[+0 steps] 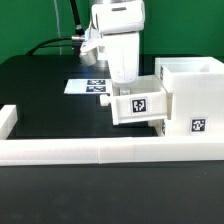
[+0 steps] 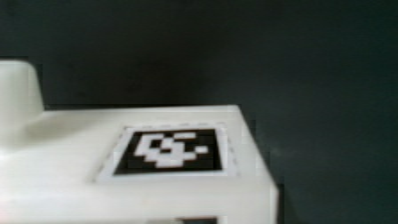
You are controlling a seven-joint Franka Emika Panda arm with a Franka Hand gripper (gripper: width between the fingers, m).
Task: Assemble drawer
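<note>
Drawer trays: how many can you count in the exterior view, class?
1: a tray under the gripper, beside the housing at the rail. Another may be hidden.

Exterior view: raised above the desk, angled down, facing the long white rail (image 1: 100, 150) head-on, arm behind it; moderately near.
Wrist view: looks down, very close, blurred, on a tagged white tray (image 2: 125, 140).
Shared: that tagged tray (image 1: 138, 104) below the arm.

On the black surface (image 1: 40, 85), the white tray (image 1: 138, 104) and white housing (image 1: 195, 95) beside it each bear black-and-white square tags, like the white marker board (image 1: 88, 86) behind the tray.
</note>
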